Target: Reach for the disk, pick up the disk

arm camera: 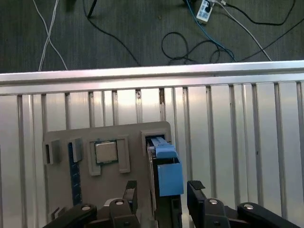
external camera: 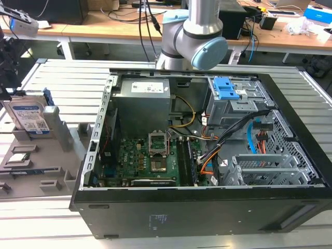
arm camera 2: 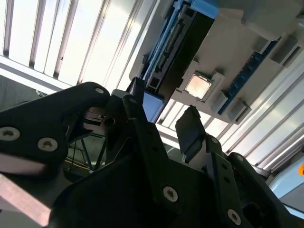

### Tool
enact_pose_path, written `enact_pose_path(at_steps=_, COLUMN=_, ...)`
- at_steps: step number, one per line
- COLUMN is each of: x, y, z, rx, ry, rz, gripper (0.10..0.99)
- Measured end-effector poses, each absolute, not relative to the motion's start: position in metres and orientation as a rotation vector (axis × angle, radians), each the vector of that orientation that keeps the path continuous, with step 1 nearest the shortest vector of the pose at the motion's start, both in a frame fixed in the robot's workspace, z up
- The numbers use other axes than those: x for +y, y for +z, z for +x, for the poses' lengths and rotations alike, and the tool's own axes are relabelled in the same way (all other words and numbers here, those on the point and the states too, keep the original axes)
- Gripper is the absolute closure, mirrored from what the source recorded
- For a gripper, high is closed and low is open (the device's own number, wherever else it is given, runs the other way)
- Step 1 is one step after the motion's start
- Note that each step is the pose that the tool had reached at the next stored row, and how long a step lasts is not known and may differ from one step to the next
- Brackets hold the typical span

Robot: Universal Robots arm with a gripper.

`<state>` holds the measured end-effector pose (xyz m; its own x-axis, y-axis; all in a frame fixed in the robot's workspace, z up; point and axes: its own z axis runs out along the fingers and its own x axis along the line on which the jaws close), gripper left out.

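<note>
Slatted table [external camera: 62, 78], exterior view's left: disk [external camera: 28, 116] upright in grey fixture [external camera: 63, 139]; gripper [arm camera: 162, 187] spread apart, straddling it.

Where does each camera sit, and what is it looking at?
Exterior view: off the arm, high, facing down into the open black computer case; the grey robot arm shows behind it.
First wrist view: on the wrist, facing down past the open black gripper.
Second wrist view: on the wrist, facing along the gripper.
All three views share the blue-framed silver-grey disk.
</note>
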<state>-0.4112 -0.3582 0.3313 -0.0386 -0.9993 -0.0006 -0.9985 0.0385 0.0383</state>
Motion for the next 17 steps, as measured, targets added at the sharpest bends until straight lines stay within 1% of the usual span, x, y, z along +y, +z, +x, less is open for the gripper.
enact_pose_path(at_steps=17, x=-0.355, y=0.295, z=-0.412, rx=-2.235, ry=-0.043, rz=2.170, gripper=0.545)
